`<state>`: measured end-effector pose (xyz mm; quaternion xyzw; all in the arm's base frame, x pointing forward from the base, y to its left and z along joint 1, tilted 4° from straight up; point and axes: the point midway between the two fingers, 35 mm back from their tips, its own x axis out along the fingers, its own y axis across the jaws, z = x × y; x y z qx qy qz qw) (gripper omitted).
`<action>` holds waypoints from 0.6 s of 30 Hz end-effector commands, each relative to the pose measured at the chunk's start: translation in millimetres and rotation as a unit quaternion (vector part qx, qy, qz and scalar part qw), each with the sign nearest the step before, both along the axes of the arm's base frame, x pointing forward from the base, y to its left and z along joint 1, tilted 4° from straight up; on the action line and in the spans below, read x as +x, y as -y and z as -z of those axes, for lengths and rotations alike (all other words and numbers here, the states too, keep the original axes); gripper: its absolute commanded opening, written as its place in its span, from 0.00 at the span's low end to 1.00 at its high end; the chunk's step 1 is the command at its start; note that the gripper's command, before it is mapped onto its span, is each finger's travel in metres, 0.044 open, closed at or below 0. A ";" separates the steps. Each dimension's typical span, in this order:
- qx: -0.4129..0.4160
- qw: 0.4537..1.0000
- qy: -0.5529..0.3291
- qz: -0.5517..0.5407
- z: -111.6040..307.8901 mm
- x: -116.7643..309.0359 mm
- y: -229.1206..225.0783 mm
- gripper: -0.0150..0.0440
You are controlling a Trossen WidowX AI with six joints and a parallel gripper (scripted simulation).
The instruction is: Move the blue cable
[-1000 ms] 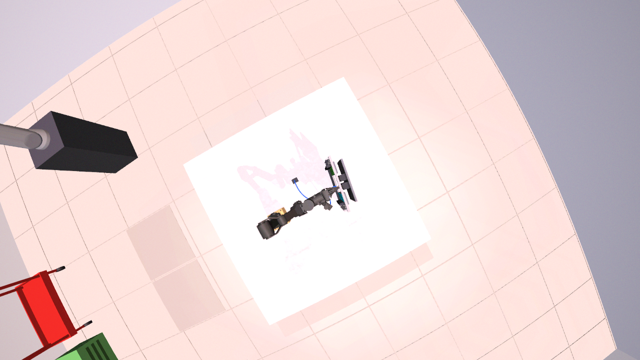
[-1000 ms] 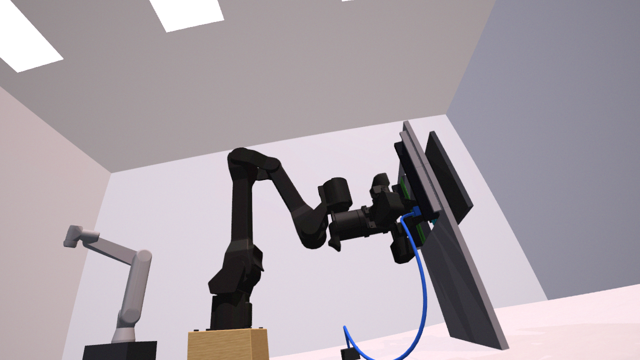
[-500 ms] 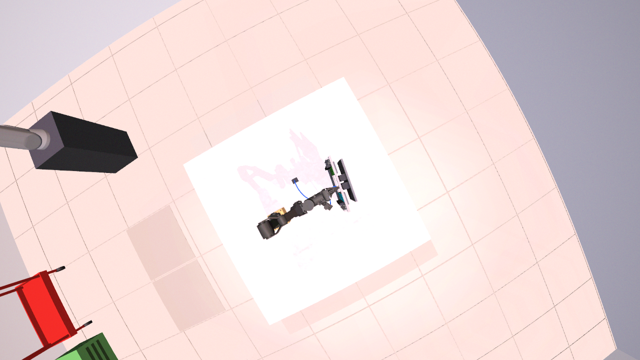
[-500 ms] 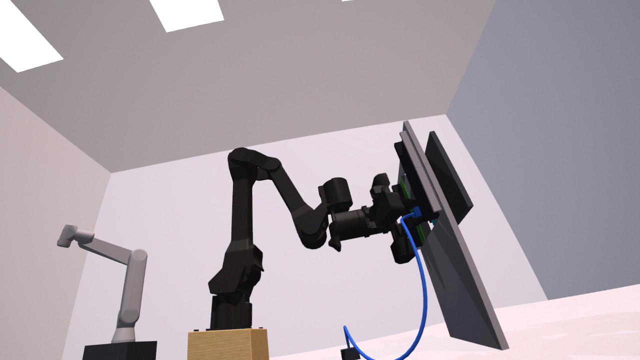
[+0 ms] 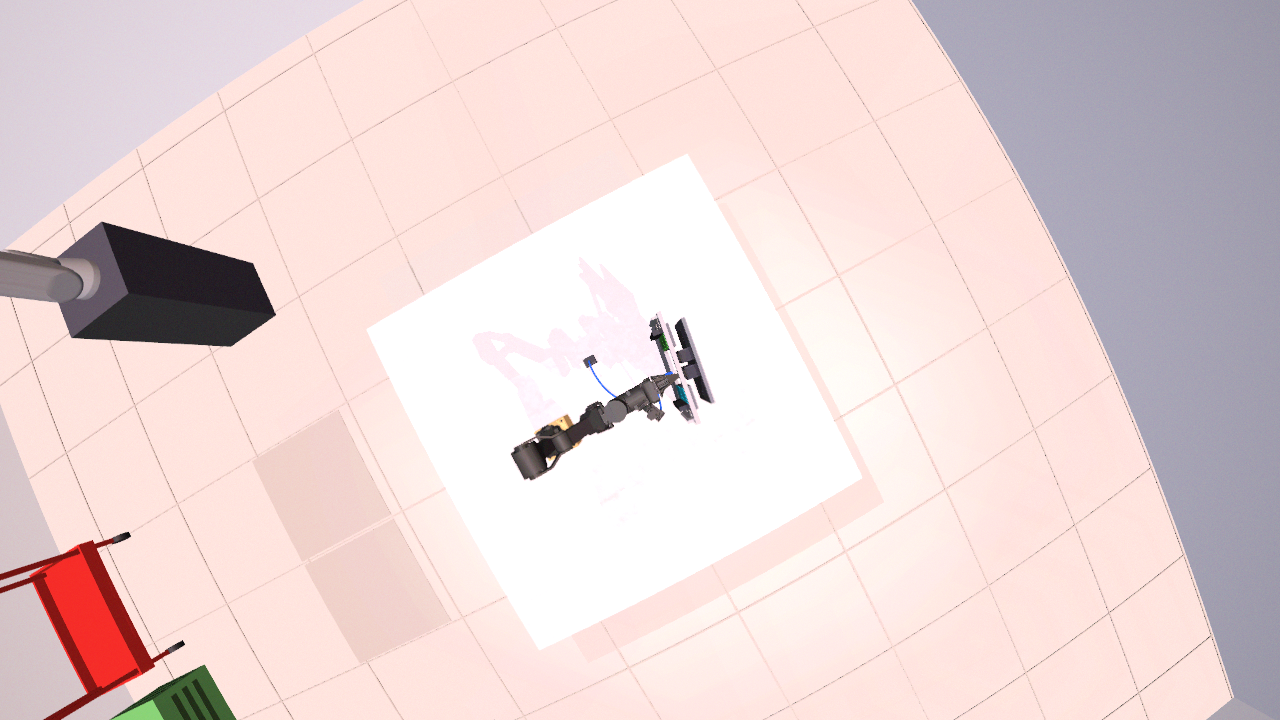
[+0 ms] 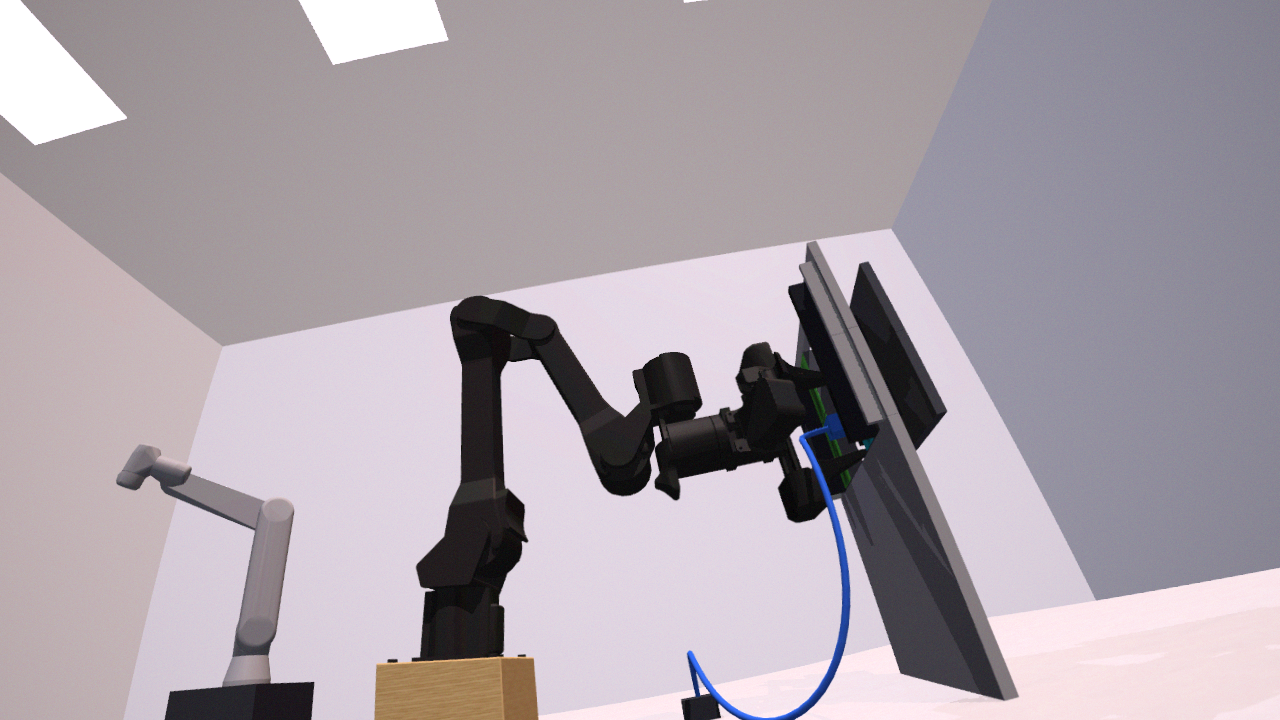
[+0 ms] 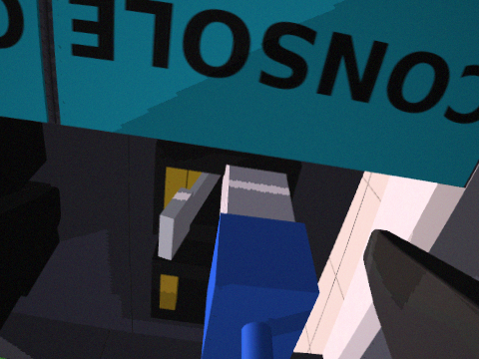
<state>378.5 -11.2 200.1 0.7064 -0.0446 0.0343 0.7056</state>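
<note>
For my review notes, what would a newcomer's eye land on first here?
Probably the big teal label reading CONSOLE upside down across the top of the wrist view, with the blue plug just below it, between the spread fingers of the open claw. In the top view, the bright red cart at lower left stands out against the pale floor.
</note>
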 end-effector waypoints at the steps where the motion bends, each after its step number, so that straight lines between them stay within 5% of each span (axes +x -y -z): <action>1: 0.000 1.000 -0.006 0.000 0.7 -3.3 -0.6 1.00; 18: 0.000 1.000 -0.006 0.000 3.5 -12.5 -4.1 1.00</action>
